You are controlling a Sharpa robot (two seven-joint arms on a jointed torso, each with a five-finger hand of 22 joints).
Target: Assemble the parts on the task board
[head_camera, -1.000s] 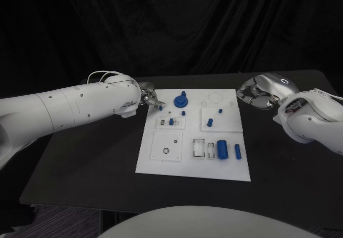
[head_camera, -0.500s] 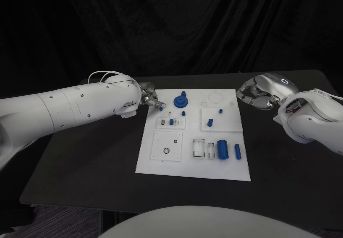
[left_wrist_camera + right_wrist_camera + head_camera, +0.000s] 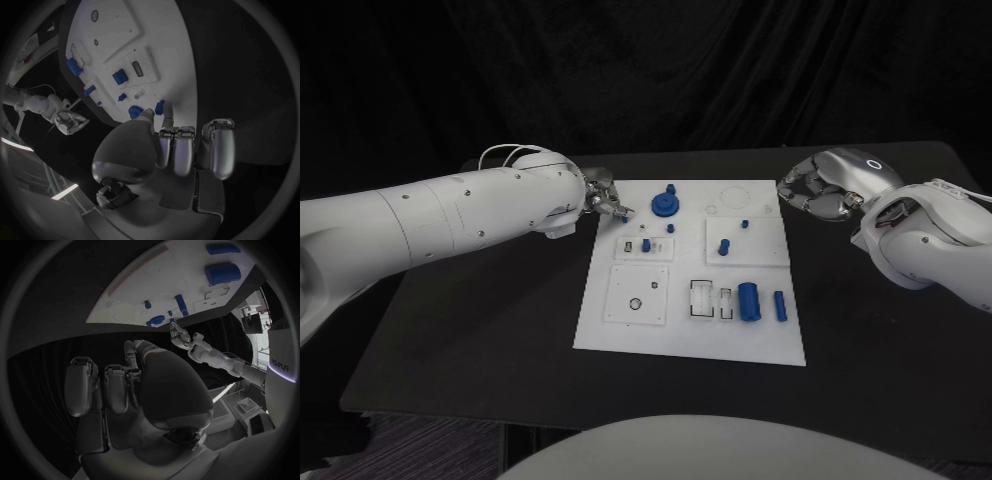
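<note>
The white task board point(image 3: 678, 325) lies in the middle of the black table. On it are a blue gear with a knob point(image 3: 666, 205), small blue pegs point(image 3: 724, 246), and two blue cylinders point(image 3: 750, 302) near its right edge. My left hand point(image 3: 599, 197) hovers at the board's far left edge and has a small blue part point(image 3: 625, 216) at its fingertips, not yet pinched, also seen as the small blue part point(image 3: 160, 106). My right hand point(image 3: 815, 192) hangs off the board's far right corner with fingers point(image 3: 115, 387) curled in and nothing visible in them.
White inset panels point(image 3: 638, 295) with slots and holes sit on the board's near half. Bare black table point(image 3: 473, 330) surrounds the board on all sides. A dark curtain stands behind the table.
</note>
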